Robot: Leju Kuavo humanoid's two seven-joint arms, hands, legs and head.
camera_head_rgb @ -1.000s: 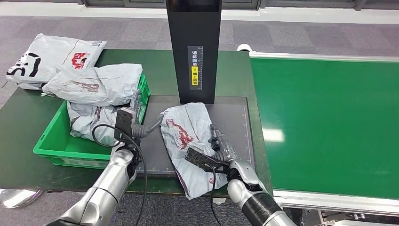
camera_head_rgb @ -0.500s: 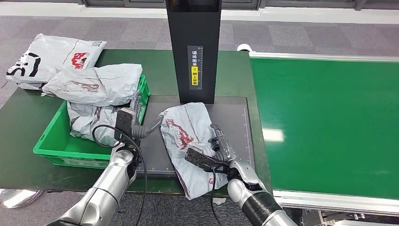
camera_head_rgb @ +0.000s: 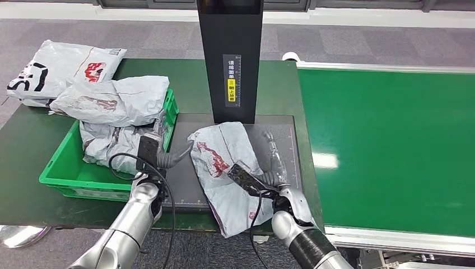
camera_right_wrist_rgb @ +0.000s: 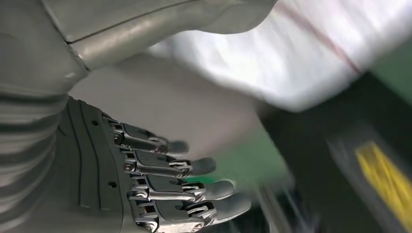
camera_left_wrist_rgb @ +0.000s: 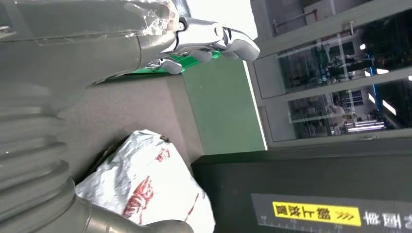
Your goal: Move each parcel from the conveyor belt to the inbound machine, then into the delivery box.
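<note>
I am holding my right hand (camera_head_rgb: 277,168) with fingers spread beside the grey parcel (camera_head_rgb: 224,168) lying on the scanner mat (camera_head_rgb: 280,126); my left hand (camera_head_rgb: 159,140) seems empty, fingers apart.

Readable text is sparse.

- Black scanner post (camera_head_rgb: 230,56), upper centre of head view: vertical label strip (camera_head_rgb: 232,80) with white Chinese characters on top, yellow block with dark characters below, ruler ticks down its edge. Characters too small to read for sure.
- Same label (camera_left_wrist_rgb: 317,214) at lower right in left wrist view: yellow bar, arrows and characters, turned sideways.
- White parcel (camera_head_rgb: 53,68), upper left: large black print at its left end, cut off, plus a red logo. Illegible.
- Parcel on scanner plate (camera_head_rgb: 224,168): red print, illegible.
</note>
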